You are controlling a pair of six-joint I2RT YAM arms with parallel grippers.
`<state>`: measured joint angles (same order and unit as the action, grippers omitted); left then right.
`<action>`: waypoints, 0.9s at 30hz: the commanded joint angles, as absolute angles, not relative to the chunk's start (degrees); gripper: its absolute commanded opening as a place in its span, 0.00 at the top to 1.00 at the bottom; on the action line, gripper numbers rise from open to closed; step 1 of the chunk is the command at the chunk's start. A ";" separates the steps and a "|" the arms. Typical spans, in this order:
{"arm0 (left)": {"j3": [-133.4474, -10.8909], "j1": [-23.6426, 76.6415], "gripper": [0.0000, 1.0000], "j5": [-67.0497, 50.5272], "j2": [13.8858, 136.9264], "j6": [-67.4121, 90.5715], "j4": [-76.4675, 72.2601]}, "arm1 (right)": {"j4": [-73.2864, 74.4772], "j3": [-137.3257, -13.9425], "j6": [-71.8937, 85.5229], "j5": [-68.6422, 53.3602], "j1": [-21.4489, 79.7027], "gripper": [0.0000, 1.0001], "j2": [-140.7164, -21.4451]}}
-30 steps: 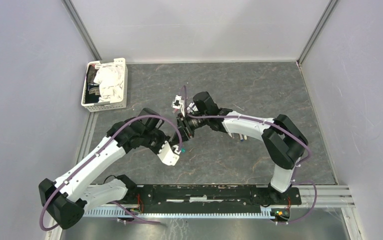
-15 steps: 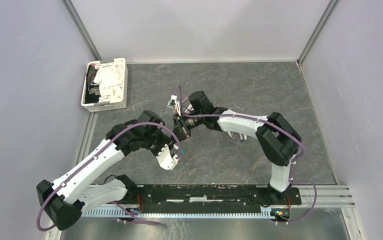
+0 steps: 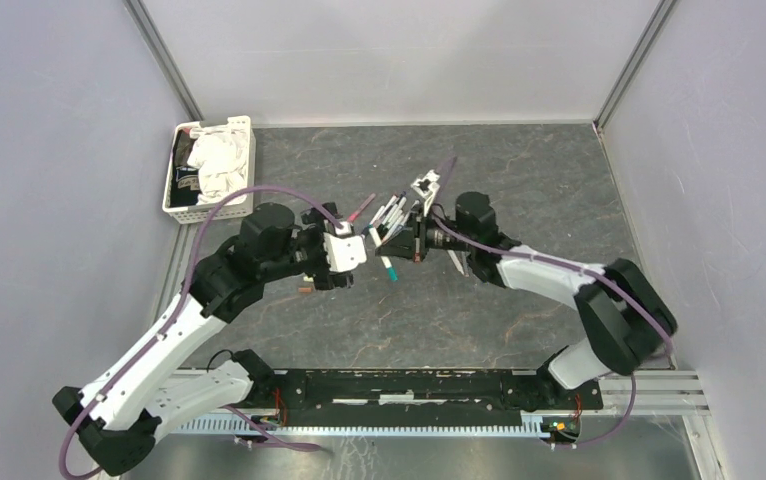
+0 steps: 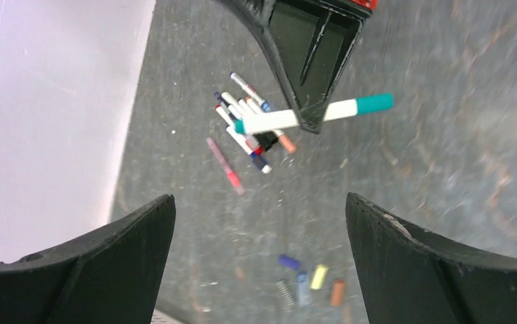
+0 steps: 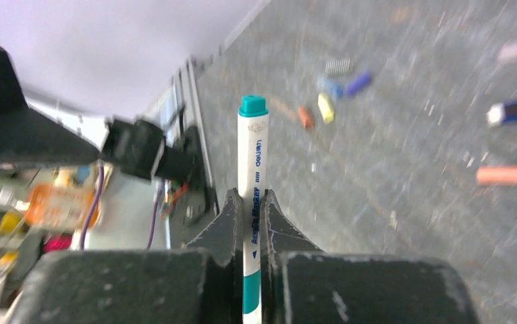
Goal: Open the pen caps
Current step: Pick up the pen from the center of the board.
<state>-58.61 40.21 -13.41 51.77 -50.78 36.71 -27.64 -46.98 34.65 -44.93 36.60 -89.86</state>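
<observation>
Counter (image 3: 519, 180): grey and marbled, walled by pale panels on three sides.
Basket (image 3: 209, 213): white plastic, set at the counter's far left corner and filled with white and dark items that cannot be told apart.
Left tool (image 4: 259, 202): held above the counter with its jaws spread wide and nothing between them, faced towards the right tool.
Right tool (image 5: 250, 196): clamped on a white-barrelled pen (image 5: 252, 145) at mid-barrel and raised off the counter, near the left tool.
Pen pile (image 4: 246, 135): several white pens lie bunched on the counter under the right tool. A pink pen (image 4: 223, 162) lies just beside them.
Teal cap (image 4: 375, 102): seated on one end of the held pen, clear of the fingers.
Loose pen caps (image 4: 318, 275): blue, yellow and orange ones lie close together on the counter, apart from the pen pile.
</observation>
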 commanded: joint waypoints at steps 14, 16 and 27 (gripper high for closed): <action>-64.40 36.43 0.08 -39.26 54.64 2.45 21.89 | -75.20 -35.42 42.40 -3.60 48.47 1.00 -73.55; -64.74 36.17 0.11 -40.39 54.72 2.77 21.50 | -76.01 -35.50 42.46 -2.78 49.59 1.00 -73.65; -64.84 35.38 0.60 -40.94 56.91 1.61 23.63 | -79.09 -34.54 39.38 3.17 54.96 1.00 -74.95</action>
